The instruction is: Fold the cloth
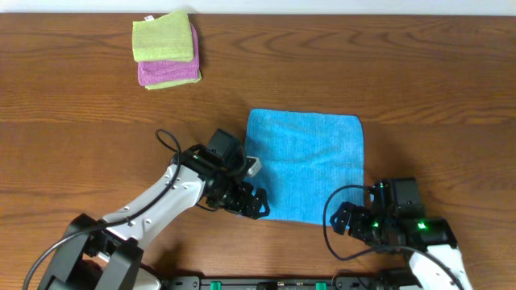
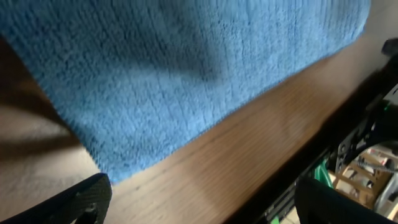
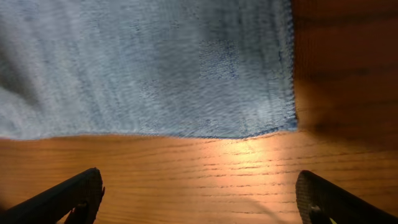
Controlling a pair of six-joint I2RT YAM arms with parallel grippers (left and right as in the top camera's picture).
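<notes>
The sky-blue cloth (image 1: 310,165) lies flat and spread out on the wooden table (image 1: 81,137), right of centre. My left gripper (image 1: 254,201) is at the cloth's near-left corner, open and holding nothing. In the left wrist view the cloth (image 2: 186,68) fills the top, and its corner reaches down toward one fingertip (image 2: 87,199). Only bare wood lies inside the left gripper (image 2: 202,202). My right gripper (image 1: 355,217) stands open just short of the near-right corner. In the right wrist view the cloth (image 3: 155,68) ends ahead of the right gripper (image 3: 202,196), with bare wood between the fingers (image 3: 329,199).
A folded stack of lime-green and purple cloths (image 1: 165,48) sits at the back left. The table's front edge (image 2: 298,155) runs close behind the left gripper, with dark equipment beyond it.
</notes>
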